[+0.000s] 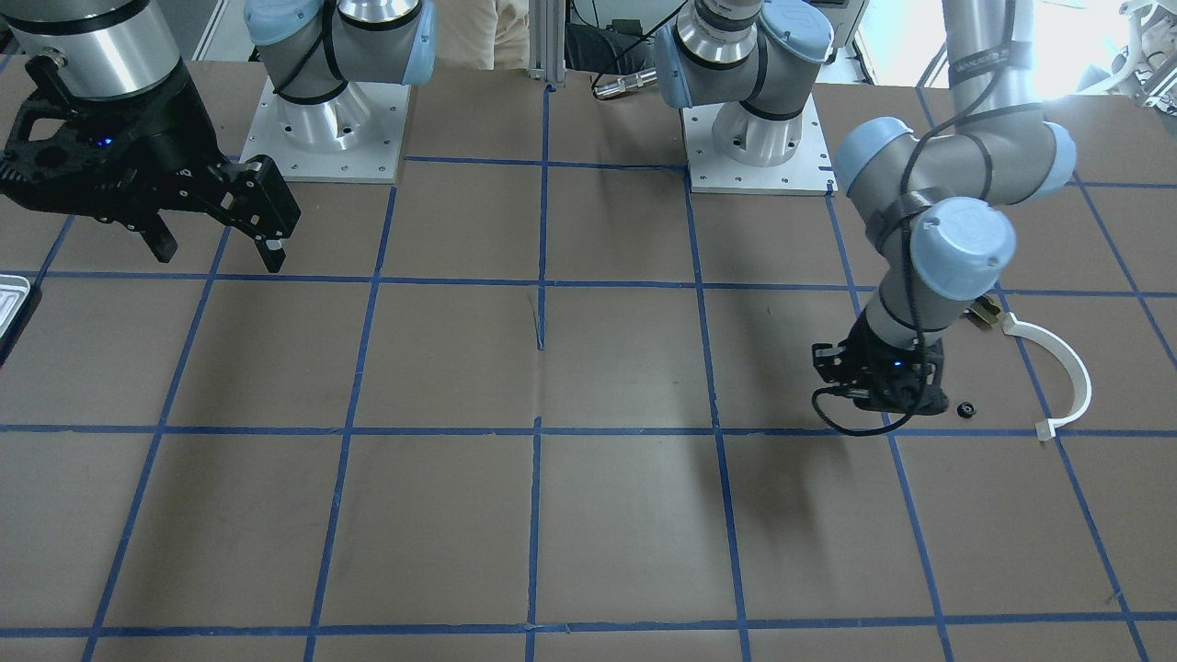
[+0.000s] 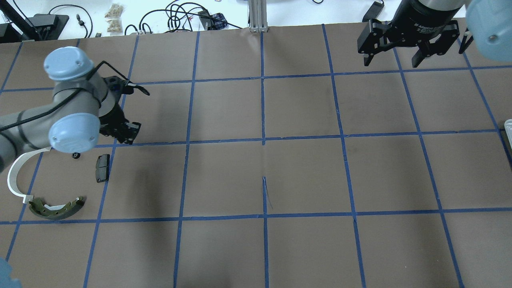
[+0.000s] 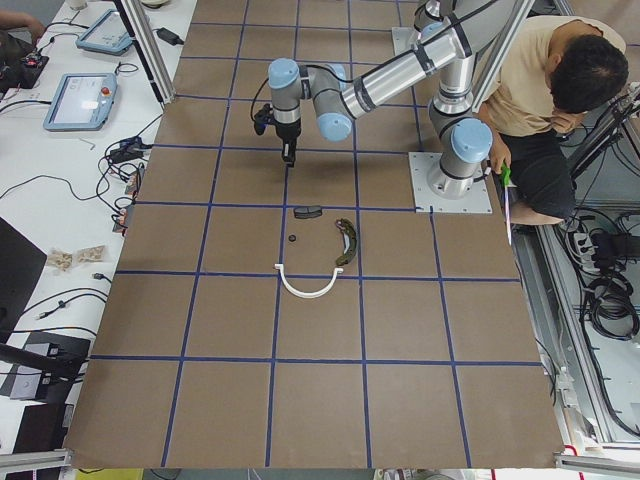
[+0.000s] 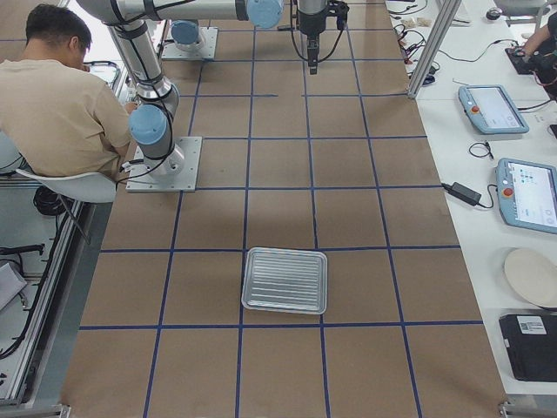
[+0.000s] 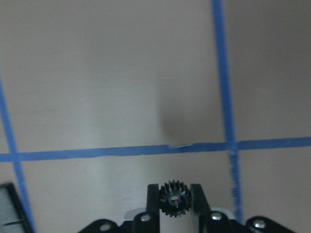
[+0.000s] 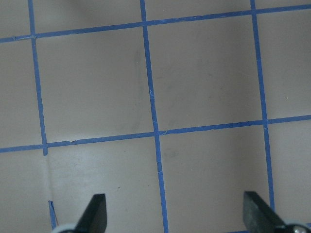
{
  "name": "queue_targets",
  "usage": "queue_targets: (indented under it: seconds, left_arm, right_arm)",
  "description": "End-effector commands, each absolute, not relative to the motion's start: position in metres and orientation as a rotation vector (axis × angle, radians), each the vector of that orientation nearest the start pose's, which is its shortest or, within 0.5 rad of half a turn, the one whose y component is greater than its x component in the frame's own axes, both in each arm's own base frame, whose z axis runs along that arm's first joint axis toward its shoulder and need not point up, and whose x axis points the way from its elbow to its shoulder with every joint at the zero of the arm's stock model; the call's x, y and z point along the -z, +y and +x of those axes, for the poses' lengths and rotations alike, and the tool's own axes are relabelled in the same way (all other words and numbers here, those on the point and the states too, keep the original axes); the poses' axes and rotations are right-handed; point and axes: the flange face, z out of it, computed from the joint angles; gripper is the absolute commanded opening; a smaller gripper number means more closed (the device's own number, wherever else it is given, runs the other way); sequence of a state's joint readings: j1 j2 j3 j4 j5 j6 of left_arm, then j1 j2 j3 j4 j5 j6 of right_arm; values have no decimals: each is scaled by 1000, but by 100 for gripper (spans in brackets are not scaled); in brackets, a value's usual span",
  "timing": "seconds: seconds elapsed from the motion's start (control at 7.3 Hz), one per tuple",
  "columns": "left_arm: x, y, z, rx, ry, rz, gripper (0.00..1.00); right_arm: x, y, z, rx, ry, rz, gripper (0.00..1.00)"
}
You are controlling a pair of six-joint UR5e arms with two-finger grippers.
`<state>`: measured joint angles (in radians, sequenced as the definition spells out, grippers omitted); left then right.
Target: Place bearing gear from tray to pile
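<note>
A: Where do we have the bearing gear [image 5: 175, 200]?

B: Between the jaws of the left gripper [image 5: 175, 190] — they stand narrow, pinched on its teeth at the very tips, with its bore facing the wrist camera. The tray [image 4: 285, 280] sits well apart, toward the other end of the surface [image 2: 304, 176]. The right gripper [image 6: 176, 216] hangs with jaws wide, holding nothing.

A: And the pile [image 3: 345, 243]?

B: It's near us but not under us. The black brake pad [image 2: 103, 168], the white plastic arc [image 2: 14, 176] and the olive brake shoe [image 2: 60, 209] lie off to one side. A small black round part [image 2: 75, 155] sits by the pad — perhaps another gear, we cannot tell.

A: So what could go wrong?

B: We judge the hold thin; with teeth against flat jaws the gear could twist or slip on the way across. If we let go from height, it might land on edge and roll away from the pile. If we come down carelessly, we could knock the pad or that small part.
</note>
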<state>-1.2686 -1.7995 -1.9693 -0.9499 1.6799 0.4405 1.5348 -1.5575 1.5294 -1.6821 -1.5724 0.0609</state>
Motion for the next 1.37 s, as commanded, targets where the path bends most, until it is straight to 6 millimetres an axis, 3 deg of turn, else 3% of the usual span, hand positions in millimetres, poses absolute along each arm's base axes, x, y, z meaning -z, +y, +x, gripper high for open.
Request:
queue_targets:
  seconds: [0.0,0.27,0.41,0.68,0.82,0.96,1.1,1.23]
  left_arm:
    - [-228,-502,151,-116,3075,323,16]
    - [-222,-484,202,-76,3134,363,16]
    - [-219,-484,209,-77,3132,392,16]
    - [-212,-482,208,-98,3145,370,80]
    - [-214,-482,207,-93,3144,365,97]
    - [-229,-486,199,-69,3129,367,98]
    - [-249,-497,177,6,3138,317,98]
    - [-269,-504,135,3,3148,346,98]
  right_arm:
    - [-514,-515,115,219,3130,152,100]
    - [-513,-515,114,217,3130,154,100]
    - [-513,-514,115,217,3130,152,100]
    - [-513,-515,115,214,3132,152,100]
    - [-512,-515,115,212,3135,152,100]
    - [-512,-515,113,210,3140,155,100]
    - [-511,-514,114,208,3143,151,100]
    - [-509,-513,114,201,3142,151,100]
